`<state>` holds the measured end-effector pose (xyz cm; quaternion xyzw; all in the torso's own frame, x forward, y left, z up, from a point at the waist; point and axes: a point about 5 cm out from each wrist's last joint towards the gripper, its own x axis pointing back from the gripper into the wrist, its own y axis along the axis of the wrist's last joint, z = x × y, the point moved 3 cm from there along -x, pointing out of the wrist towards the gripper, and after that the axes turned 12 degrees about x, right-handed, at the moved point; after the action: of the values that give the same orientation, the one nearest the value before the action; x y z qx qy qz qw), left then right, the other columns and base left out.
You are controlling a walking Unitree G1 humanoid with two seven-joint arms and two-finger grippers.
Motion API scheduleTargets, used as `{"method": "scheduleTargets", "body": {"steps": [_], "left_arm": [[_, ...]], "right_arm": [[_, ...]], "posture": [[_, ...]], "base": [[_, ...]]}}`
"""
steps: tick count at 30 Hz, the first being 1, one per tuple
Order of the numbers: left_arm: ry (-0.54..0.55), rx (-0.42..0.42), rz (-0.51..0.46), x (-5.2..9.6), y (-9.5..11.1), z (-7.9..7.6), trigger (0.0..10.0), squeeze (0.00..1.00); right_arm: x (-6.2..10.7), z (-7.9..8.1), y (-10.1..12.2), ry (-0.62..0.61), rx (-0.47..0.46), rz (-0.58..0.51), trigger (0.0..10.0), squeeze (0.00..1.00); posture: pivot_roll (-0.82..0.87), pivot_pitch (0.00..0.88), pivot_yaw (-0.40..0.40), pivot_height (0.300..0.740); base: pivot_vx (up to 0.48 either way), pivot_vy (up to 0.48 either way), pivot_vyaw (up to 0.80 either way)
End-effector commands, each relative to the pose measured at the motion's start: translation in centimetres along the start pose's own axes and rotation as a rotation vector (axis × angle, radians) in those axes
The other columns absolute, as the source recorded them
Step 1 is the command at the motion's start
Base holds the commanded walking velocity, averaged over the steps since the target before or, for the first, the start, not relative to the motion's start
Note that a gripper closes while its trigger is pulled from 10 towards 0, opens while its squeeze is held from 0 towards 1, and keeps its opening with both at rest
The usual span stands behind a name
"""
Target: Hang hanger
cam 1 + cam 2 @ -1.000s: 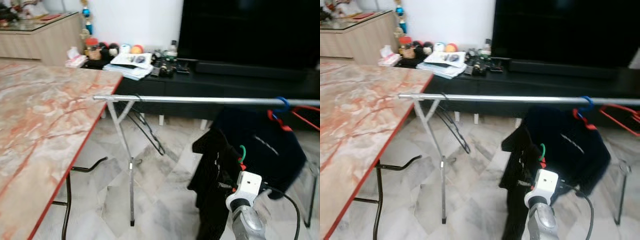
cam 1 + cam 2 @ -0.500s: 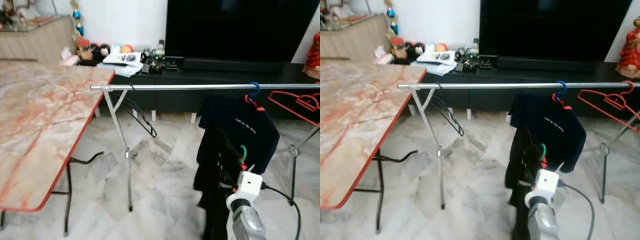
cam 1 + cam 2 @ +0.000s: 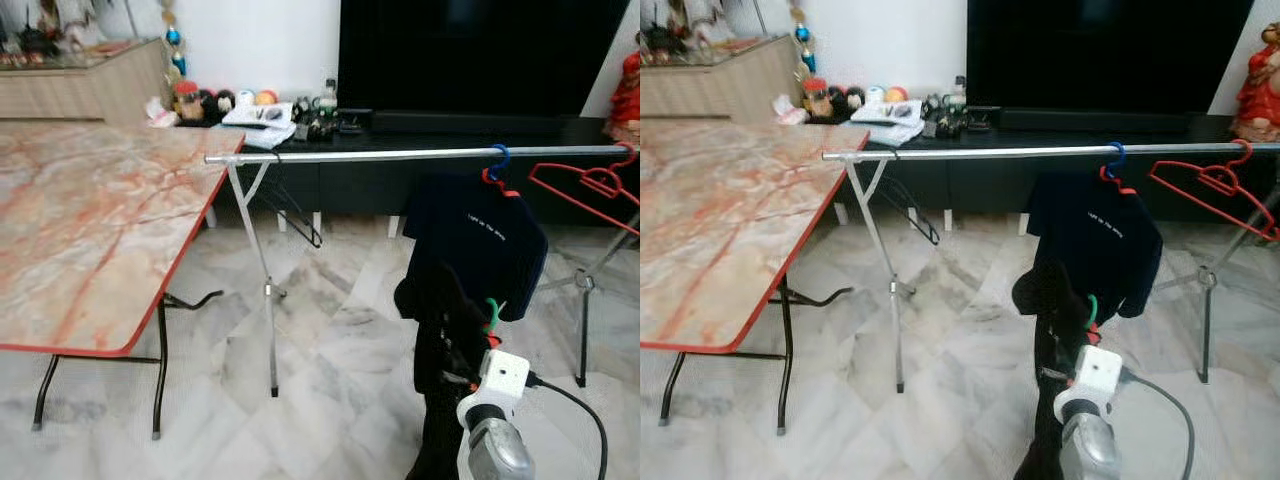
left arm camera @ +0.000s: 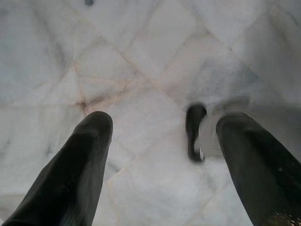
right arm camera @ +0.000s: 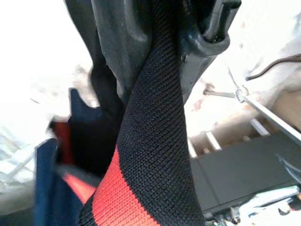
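Note:
A silver rail (image 3: 380, 155) spans the drying rack ahead. On it hang a navy T-shirt (image 3: 478, 238) on a blue-hooked hanger, an empty red hanger (image 3: 590, 185) to its right, and a black hanger (image 3: 297, 215) near its left end. My right gripper (image 3: 462, 348) is low in front of the rack, below the rail. It is shut on a green-hooked hanger (image 3: 491, 312) that carries a black garment (image 3: 440, 330). In the right wrist view, black and red knit fabric (image 5: 150, 141) runs between the fingers (image 5: 207, 37). My left gripper (image 4: 160, 141) hangs open over the marble floor.
A marble-topped folding table (image 3: 90, 220) with black legs stands at the left, close to the rack's left leg (image 3: 268, 300). A black TV unit (image 3: 440, 125) with clutter lines the back wall. A red figure (image 3: 1252, 75) stands at the far right.
The whole view has shifted and sharpened as the camera moved; the table's legs and more floor now show. My right gripper still holds the black garment's hanger below the rail.

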<state>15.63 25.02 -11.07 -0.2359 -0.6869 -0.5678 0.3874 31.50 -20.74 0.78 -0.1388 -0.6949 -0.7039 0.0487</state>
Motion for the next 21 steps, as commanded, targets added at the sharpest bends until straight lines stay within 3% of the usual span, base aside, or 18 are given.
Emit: {"method": "scheduleTargets", "body": {"steps": [1, 13, 21], "left_arm": [[0.017, -0.011, 0.012, 0.1, 0.0, 0.7, 10.0, 0.00], [0.018, -0.018, 0.004, 0.4, -0.3, 1.1, 10.0, 0.00], [-0.025, -0.023, -0.011, 0.0, -0.1, -0.7, 10.0, 0.00]], "right_arm": [[-0.6, 1.1, 1.2, 0.022, -0.004, -0.039, 10.0, 0.00], [-0.8, 1.1, 1.2, 0.018, 0.000, -0.030, 10.0, 0.00], [-0.9, 0.8, 1.4, 0.044, 0.037, -0.025, 10.0, 0.00]], "posture": [[0.06, 0.000, 0.021, 0.740], [0.06, 0.000, 0.023, 0.740], [0.03, 0.000, 0.015, 0.740]], "base": [[-0.274, 0.000, 0.00], [-0.273, 0.000, 0.00], [-0.271, 0.000, 0.00]]}}
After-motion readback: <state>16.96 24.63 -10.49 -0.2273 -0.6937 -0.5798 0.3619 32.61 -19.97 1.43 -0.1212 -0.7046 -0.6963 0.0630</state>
